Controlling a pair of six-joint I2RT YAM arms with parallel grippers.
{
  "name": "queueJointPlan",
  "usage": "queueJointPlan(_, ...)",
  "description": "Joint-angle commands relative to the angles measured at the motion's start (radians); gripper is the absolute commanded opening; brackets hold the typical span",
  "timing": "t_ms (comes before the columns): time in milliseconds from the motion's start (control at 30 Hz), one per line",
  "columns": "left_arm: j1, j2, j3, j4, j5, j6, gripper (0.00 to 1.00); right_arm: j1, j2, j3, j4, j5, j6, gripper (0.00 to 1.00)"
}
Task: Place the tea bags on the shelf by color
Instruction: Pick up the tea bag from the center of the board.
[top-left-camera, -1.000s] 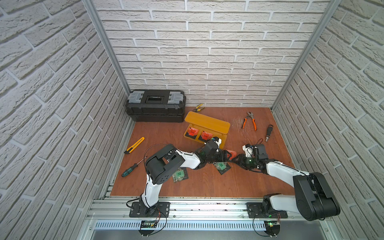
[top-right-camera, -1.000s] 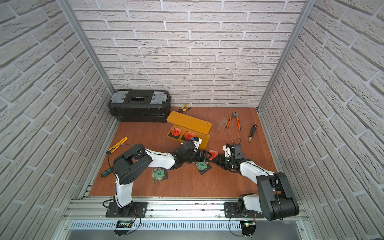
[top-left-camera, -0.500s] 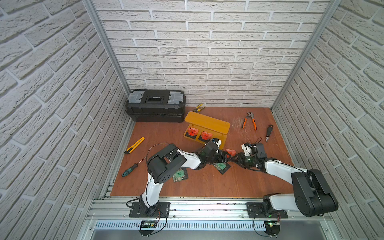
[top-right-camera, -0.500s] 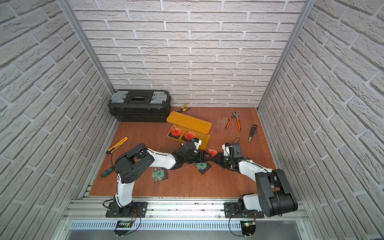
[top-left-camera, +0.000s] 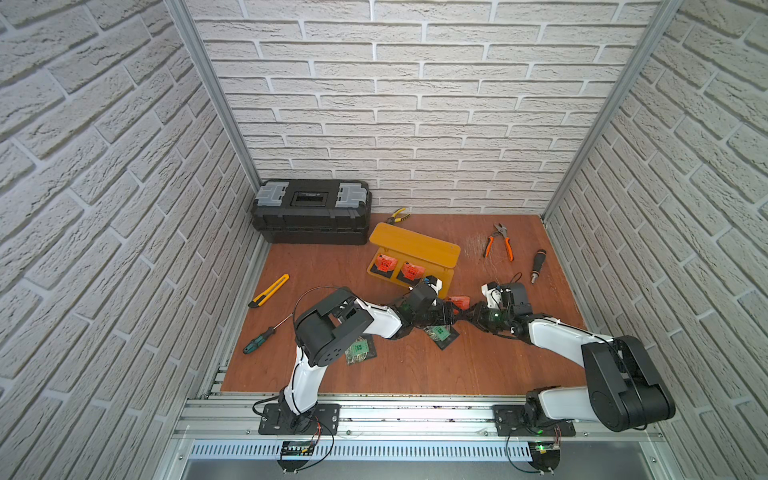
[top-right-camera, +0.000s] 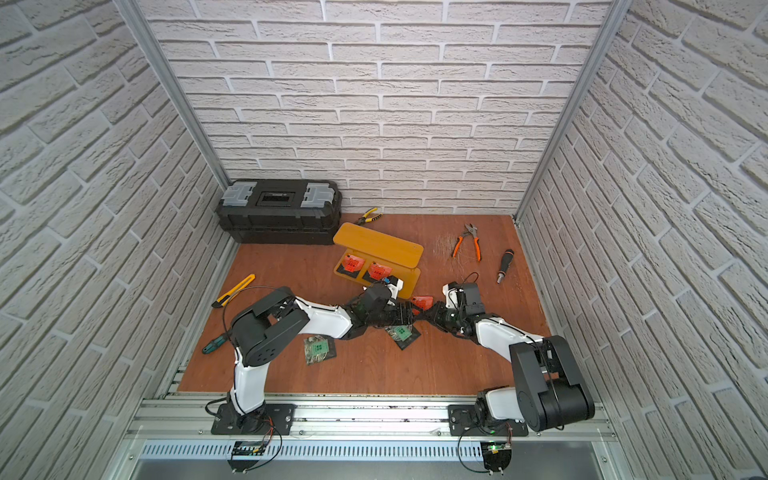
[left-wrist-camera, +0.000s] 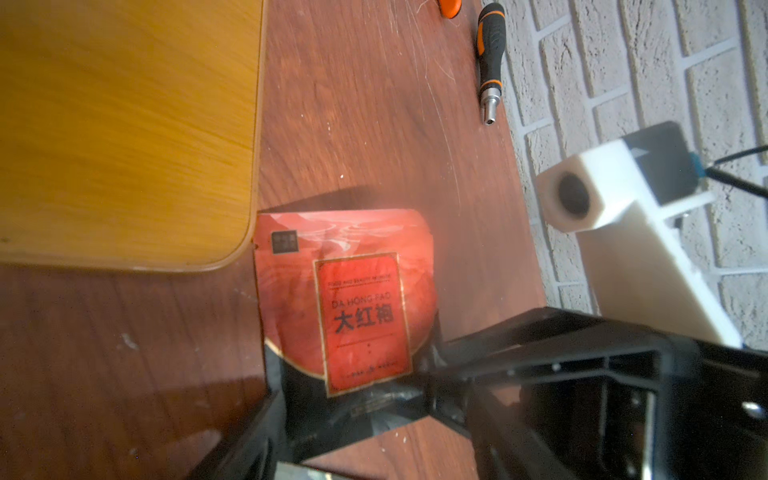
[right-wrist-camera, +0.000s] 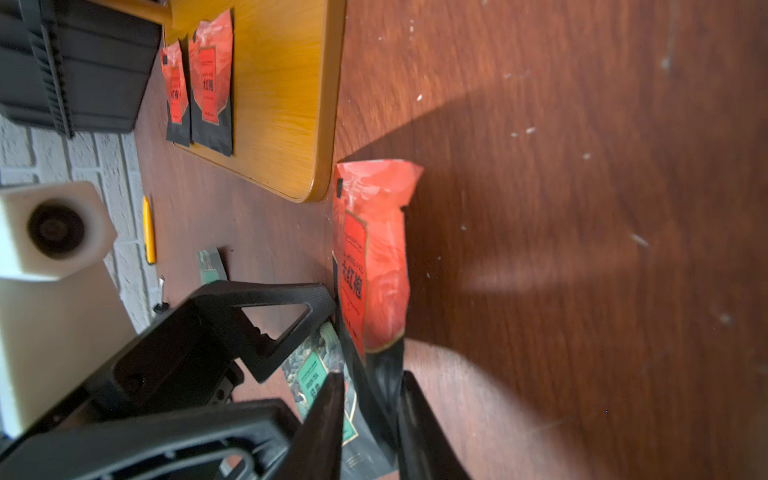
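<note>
The yellow-orange shelf (top-left-camera: 415, 247) stands mid-floor with two red tea bags (top-left-camera: 385, 263) (top-left-camera: 411, 271) on its lower board. A third red tea bag (left-wrist-camera: 345, 291) is tilted up beside the shelf's corner. My left gripper (left-wrist-camera: 353, 415) is shut across the width of its black bottom, and the bag bows. My right gripper (right-wrist-camera: 372, 382) meets it there. Its narrowed jaws flank that bottom edge, one finger touching and a thin gap at the other. Two green tea bags (top-left-camera: 440, 332) (top-left-camera: 358, 351) lie on the floor under and in front of my left arm.
A black toolbox (top-left-camera: 311, 212) sits at the back left. Orange pliers (top-left-camera: 498, 245) and a black driver (top-left-camera: 537, 266) lie back right, yellow pliers (top-left-camera: 398, 215) behind the shelf. A yellow knife (top-left-camera: 269, 290) and a green screwdriver (top-left-camera: 259, 338) lie left.
My right gripper has moved in towards the left one and narrowed its jaws round the red bag's bottom. The left gripper has kept its hold and place.
</note>
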Motion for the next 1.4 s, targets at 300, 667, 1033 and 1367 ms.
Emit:
queueJointPlan(300, 0.031, -0.019, -0.033, 0.094, 0.004, -0.021, 0.75, 0.006, -0.036, 0.011, 0.005, 0.006, -0.008, 0.04)
queueJointPlan(667, 0.060, -0.208, -0.137, 0.053, -0.059, 0.040, 0.76, 0.006, -0.210, -0.022, -0.078, 0.045, -0.028, 0.03)
queueJointPlan(1033, 0.092, -0.445, -0.287, -0.056, -0.160, 0.113, 0.84, 0.022, -0.321, -0.037, -0.024, 0.072, 0.055, 0.03)
queueJointPlan(1367, 0.150, -0.698, -0.434, -0.195, -0.242, 0.193, 0.98, 0.089, -0.206, -0.026, 0.141, 0.150, 0.163, 0.03)
